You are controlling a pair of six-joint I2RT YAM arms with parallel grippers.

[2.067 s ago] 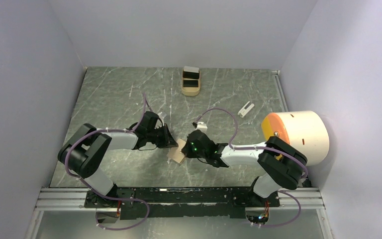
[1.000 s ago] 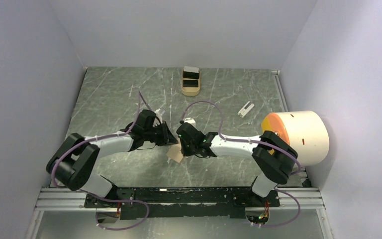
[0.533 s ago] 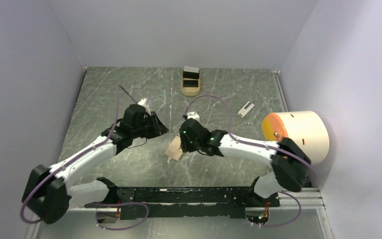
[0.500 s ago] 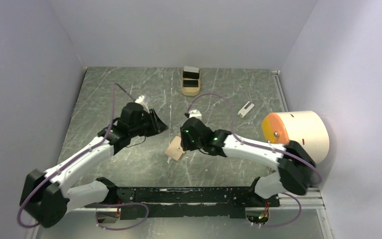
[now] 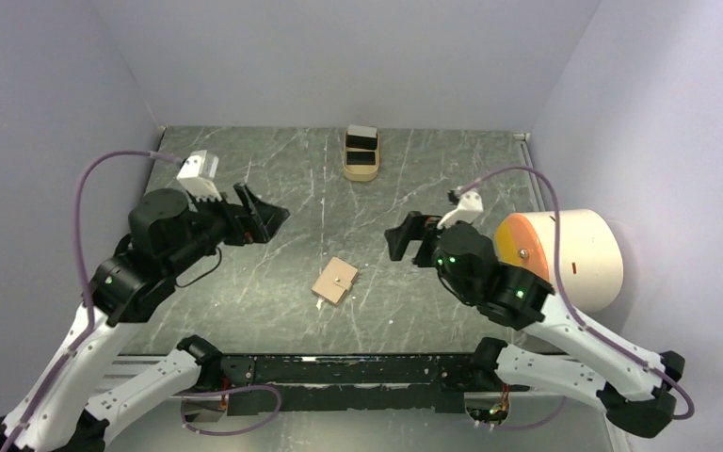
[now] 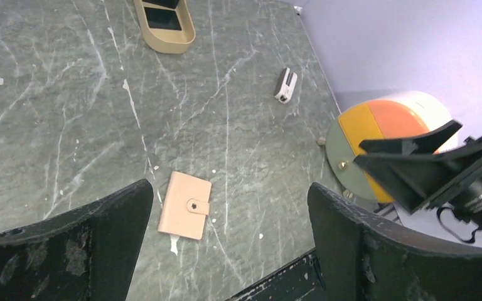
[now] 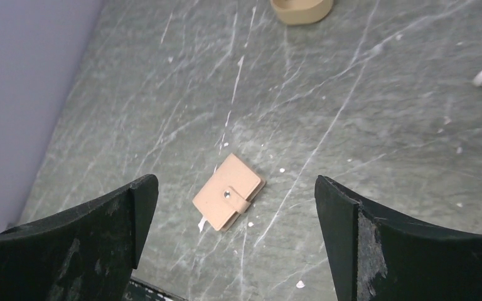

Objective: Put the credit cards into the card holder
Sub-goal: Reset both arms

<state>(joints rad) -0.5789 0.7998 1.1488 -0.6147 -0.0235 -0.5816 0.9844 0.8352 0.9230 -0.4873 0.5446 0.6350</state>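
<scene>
Tan card holder lies closed; white sliver beneath, perhaps a card.

Left arm: held high, bent at the elbow, wrist pointed inward.
Left jaws: spread wide, nothing gripped.
Right arm: held high, wrist pointed inward.
Right jaws: spread wide, nothing gripped.

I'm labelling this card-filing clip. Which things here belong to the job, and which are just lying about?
Belong to the job:
- card holder, closed, lying flat
- credit cards, sitting in the tan tray

Just lying about:
- small white clip-like object
- large cream cylinder with an orange end
</scene>
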